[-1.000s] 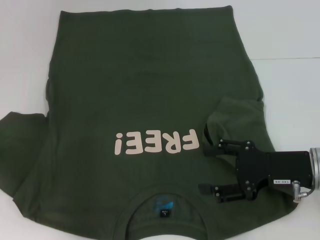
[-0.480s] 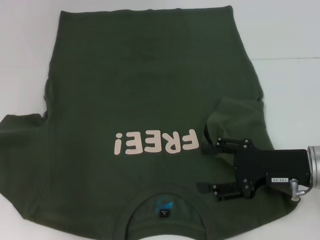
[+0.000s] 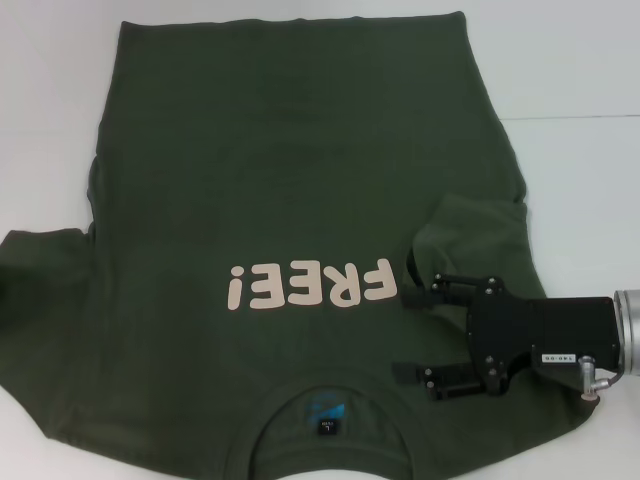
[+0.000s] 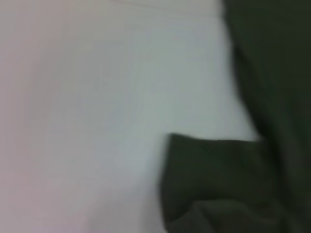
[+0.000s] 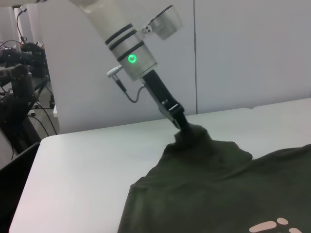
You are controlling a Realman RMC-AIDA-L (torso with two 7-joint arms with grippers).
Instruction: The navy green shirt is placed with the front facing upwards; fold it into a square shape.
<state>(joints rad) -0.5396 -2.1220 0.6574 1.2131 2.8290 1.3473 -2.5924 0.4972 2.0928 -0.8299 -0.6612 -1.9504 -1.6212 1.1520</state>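
The navy green shirt lies front up on the white table, with its pink "FREE!" lettering and its collar label near me. Its right sleeve is folded inward onto the body. My right gripper hovers open and empty over the shirt, beside the lettering. My left gripper is outside the head view. The right wrist view shows it shut on the left sleeve, pulling the cloth up into a peak. The left wrist view shows dark cloth on the table.
White table shows to the right of the shirt and along the far edge. The right wrist view shows a white wall behind the table and dark equipment with cables off to the side.
My right gripper has crept slightly left and away from me over the shirt, staying open. The left sleeve's edge has shifted a little. The shirt body has not moved.
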